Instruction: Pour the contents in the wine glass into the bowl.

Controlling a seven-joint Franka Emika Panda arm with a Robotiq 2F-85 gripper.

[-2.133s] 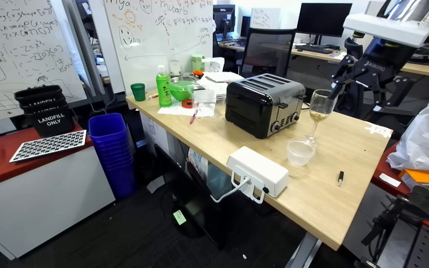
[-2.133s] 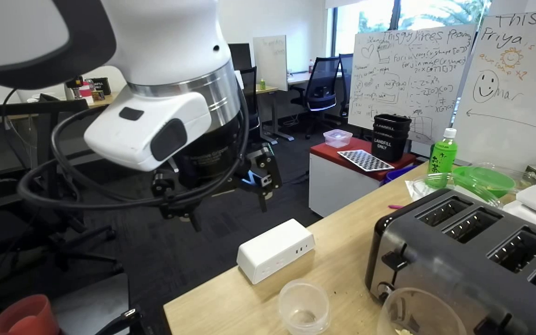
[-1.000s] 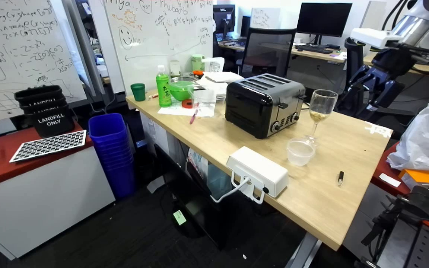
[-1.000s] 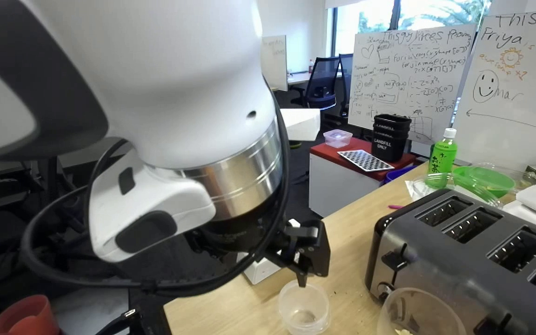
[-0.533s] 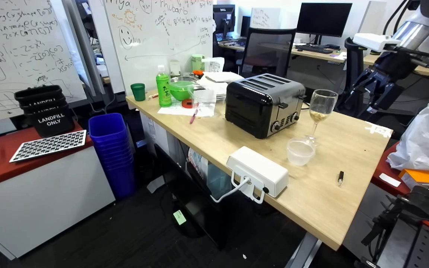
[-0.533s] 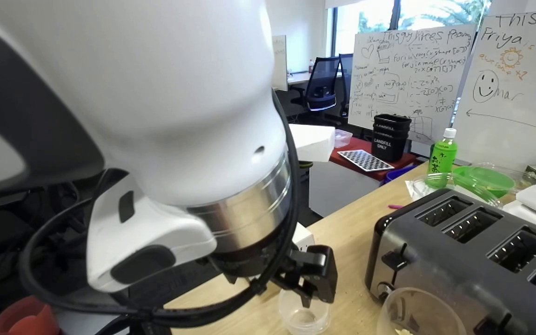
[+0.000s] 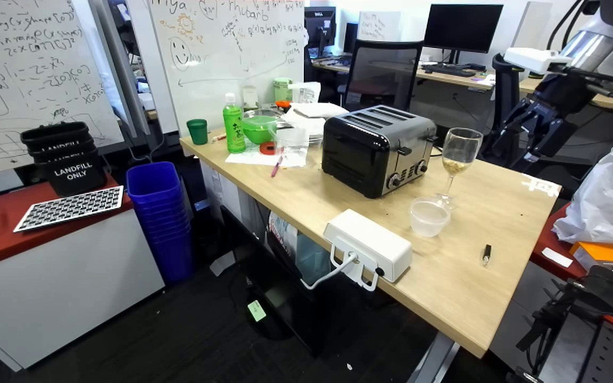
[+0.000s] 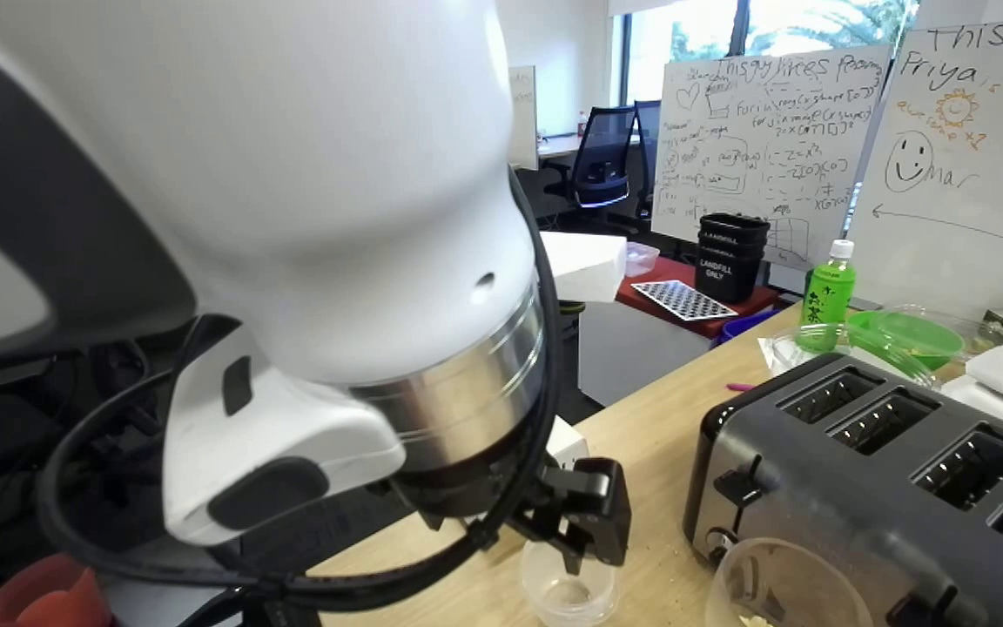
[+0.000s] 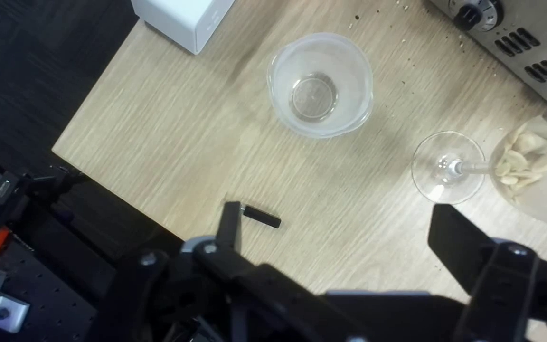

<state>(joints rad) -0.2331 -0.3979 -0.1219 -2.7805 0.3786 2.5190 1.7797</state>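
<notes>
The clear stemmed wine glass [image 7: 462,142] stands upright on the table in front of the toaster, with pale flat pieces in its cup. In the wrist view its cup [image 9: 546,202] is cut by the right edge. The small translucent bowl [image 7: 430,218] stands beside its foot and looks empty in the wrist view [image 9: 349,90]. My gripper [image 9: 337,211] is open with nothing between its fingers. It is above the table, apart from glass and bowl. In an exterior view the arm hides most of the gripper [image 8: 584,540], and one finger overlaps the bowl's rim.
The black and steel toaster [image 7: 378,151] stands behind the wine glass. A white rectangular box [image 7: 367,244] sits at the table's edge. A small black stick-like object [image 9: 261,216] lies below the gripper. A green bottle [image 7: 233,125] and green bowl [image 7: 258,129] stand at the far end.
Over two seconds the arm has swung and tilted, bringing the gripper toward the bowl in an exterior view. In the last half second it holds still. The glass and bowl have not moved.
</notes>
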